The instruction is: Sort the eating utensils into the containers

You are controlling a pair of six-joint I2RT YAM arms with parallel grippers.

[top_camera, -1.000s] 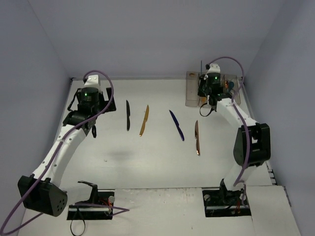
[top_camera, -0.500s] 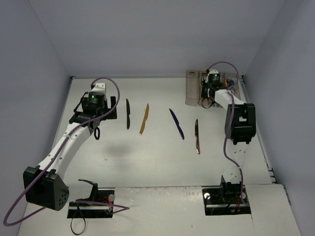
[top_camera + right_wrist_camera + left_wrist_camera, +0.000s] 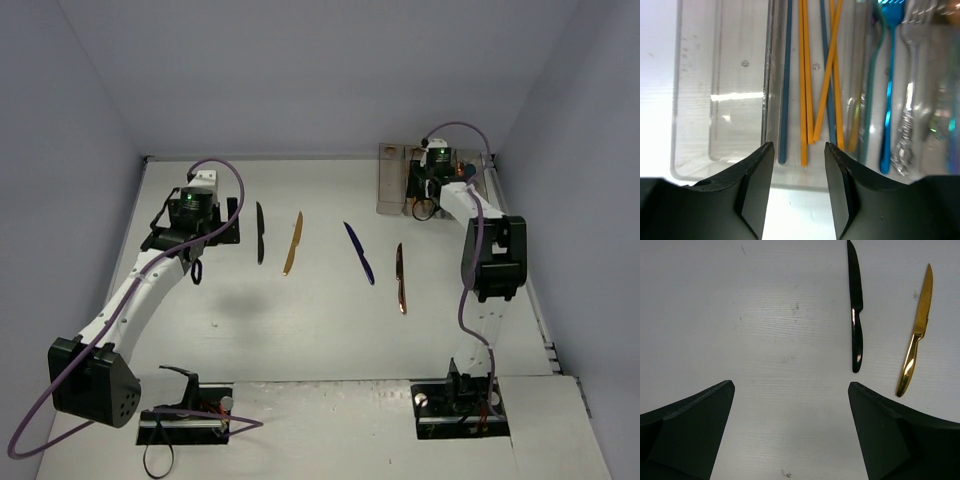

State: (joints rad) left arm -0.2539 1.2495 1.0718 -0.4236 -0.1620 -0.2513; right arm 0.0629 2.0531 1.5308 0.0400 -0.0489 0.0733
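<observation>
Four knives lie on the table: black (image 3: 260,233), gold (image 3: 292,245), dark blue (image 3: 359,254) and copper (image 3: 400,279). The left wrist view shows the black knife (image 3: 856,315) and the gold knife (image 3: 916,335) ahead and to the right of my left gripper (image 3: 791,385), which is open over bare table. My left gripper (image 3: 205,232) hangs just left of the black knife. The clear containers (image 3: 390,185) stand at the back right. My right gripper (image 3: 798,147) is open and empty above their near end, over orange chopsticks (image 3: 805,75) in one bin. Forks (image 3: 887,100) lie in the bin to the right.
The leftmost bin (image 3: 715,100) holds nothing. Walls close the table at the back and both sides. The right arm (image 3: 490,260) stretches along the right edge towards the bins.
The right gripper's jaws have parted above the chopstick bin, and its arm has come down. The left arm came down slightly, then held still.
</observation>
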